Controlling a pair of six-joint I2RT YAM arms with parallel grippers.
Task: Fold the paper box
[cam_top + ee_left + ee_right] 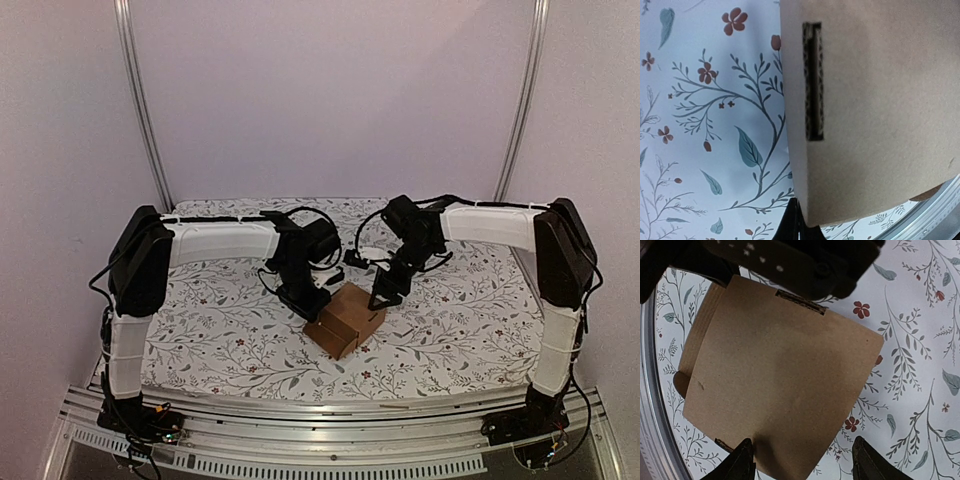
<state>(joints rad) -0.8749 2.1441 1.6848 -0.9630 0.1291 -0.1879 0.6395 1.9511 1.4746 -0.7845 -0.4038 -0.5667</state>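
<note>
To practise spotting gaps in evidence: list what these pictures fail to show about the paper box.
Top view: paper box too small to read its flaps.
Left wrist view: box cut off by the right edge.
Right wrist view: far edge hidden behind the left arm.

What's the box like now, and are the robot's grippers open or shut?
paper box: folded up into a carton, lying on the flowered table.
left gripper: shut, right at the box's edge.
right gripper: open, spread wide over a corner of the box.
</note>
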